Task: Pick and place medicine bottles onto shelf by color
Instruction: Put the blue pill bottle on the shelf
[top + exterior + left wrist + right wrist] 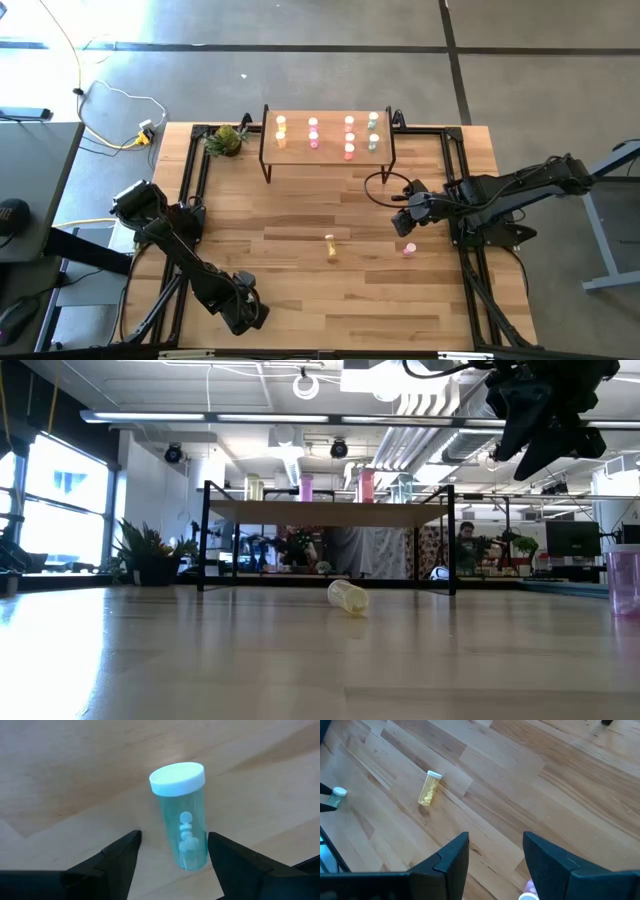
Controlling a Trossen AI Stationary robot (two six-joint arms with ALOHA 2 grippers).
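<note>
A green medicine bottle [184, 827] with a pale cap stands upright on the table near its front left. My left gripper [173, 835] points down over it, open, with one finger on either side of the bottle's lower part. In the high view this gripper [250, 318] hides the bottle. My right gripper [496, 836] hangs open above the table's right side. Below it stands a pink bottle [408, 249]. A yellow bottle [330, 247] lies on its side at mid-table. The shelf [328, 160] at the far side carries several bottles.
A pineapple-like plant [225, 140] sits at the far left, beside the shelf. Black frame rails [190, 200] run along the table's left and right edges. Bare wood lies between the yellow bottle and the shelf.
</note>
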